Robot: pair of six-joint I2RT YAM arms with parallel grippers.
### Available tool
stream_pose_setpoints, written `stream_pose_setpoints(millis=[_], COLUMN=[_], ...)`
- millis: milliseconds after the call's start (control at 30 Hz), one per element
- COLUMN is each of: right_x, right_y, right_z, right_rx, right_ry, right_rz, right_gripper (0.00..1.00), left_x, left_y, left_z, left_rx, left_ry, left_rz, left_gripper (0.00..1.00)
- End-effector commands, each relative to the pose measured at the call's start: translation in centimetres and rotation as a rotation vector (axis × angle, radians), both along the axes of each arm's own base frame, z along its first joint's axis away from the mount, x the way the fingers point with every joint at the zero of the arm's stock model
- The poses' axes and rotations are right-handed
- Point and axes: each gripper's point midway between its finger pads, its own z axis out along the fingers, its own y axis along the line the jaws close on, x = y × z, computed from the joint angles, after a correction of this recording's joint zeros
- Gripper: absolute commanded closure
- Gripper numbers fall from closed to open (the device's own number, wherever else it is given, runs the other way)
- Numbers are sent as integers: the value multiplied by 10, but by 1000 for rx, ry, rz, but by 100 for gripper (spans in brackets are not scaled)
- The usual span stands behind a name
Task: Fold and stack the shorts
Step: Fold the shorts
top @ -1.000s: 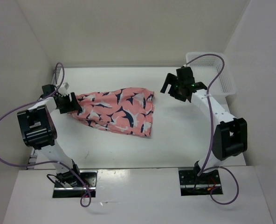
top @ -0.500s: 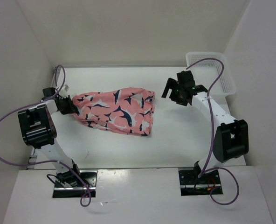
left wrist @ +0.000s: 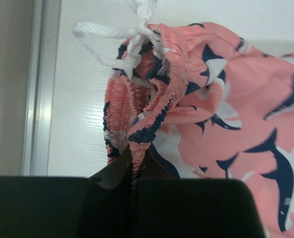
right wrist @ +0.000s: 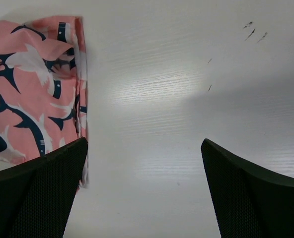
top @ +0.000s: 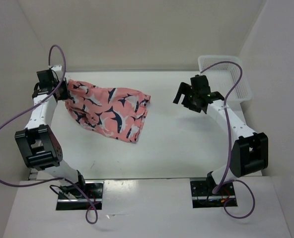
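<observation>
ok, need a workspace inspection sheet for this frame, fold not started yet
Surface: white table, a few small dark scuffs.
Job's things: the shorts unfolded and lifted by the waistband over the table's left half; white drawstring loose.
Clutter: white mesh basket at the far right corner.
Tools: left tool shut on the gathered waistband; right tool open above bare table beside the shorts' hem, not touching.
Cables: a purple cable on each arm; the right one arcs over the basket.
Surroundings: plain white walls, nothing else seen.
</observation>
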Motion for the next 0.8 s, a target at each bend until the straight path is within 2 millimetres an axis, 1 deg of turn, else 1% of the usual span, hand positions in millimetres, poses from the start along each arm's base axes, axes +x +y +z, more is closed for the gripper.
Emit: stream_pose_setpoints(millis=[0,33,67,100,133,167,200,233,267,300,333,367,400,433,500,533,567,600,633,667,700,733,767], right_x=[-2,-2,-4,-4,-4,-4,-4,-4,-5,-5,-7,-7,-9,-9,-14,-14,-16,-15,-17,-17,-17,-19,-19], right_y=[-2,-2,-3,-3,-3,-1,-1,-1,1,1,0,0,-1,-1,-2,-2,-1,0,-1,-1,-1,-1,-1], right_z=[11,11,10,10,10,10,10,10,10,10,10,10,10,10,5,5,2,3,3,3,3,-1,-1], right_rx=[3,3,0,0,0,7,7,7,13,13,13,13,13,13,10,10,15,18,18,18,18,16,16], right_ry=[-29,-29,-20,-20,-20,-19,-19,-19,-17,-17,-17,-17,-17,-17,-6,-6,4,-4,-6,-6,-6,3,3], right_rz=[0,0,0,0,0,6,6,6,12,13,13,13,13,13,13,13,20,20,20,20,20,20,20], right_gripper=[0,0,0,0,0,0,0,0,0,0,0,0,0,0,0,0,0,0,0,0,0,0,0], left_x=[-6,-5,-8,-8,-9,-7,-7,-6,-8,-5,-7,-6,-5,-4,-2,-2,-2,-5,-6,-9,-12,-12,-16], left_y=[-26,-30,-35,-40,-52,-58,-64,-79,-86,-92,-105,-108,-114,-125,-139,-154,-161,-171,-178,-193,-200,-208,-221], left_z=[22,26,27,36,33,45,47,51,52,58,60,60,65,74,85,93,97,95,99,98,97,93,88], left_rx=[32,43,50,61,72,85,97,134,148,160,167,181,188,196,196,195,194,187,186,175,175,167,167], left_ry=[5,2,13,-1,20,-3,0,5,18,13,21,28,15,-1,-24,-42,-53,-45,-48,-51,-44,-36,-26], left_rz=[-39,-42,-47,-54,-72,-80,-88,-100,-107,-116,-141,-142,-149,-168,-199,-231,-247,-274,-291,-334,-351,-376,-408], left_gripper=[100,100,100,100,100,100,100,100,100,100,100,100,100,100,100,100,100,100,100,100,100,100,100])
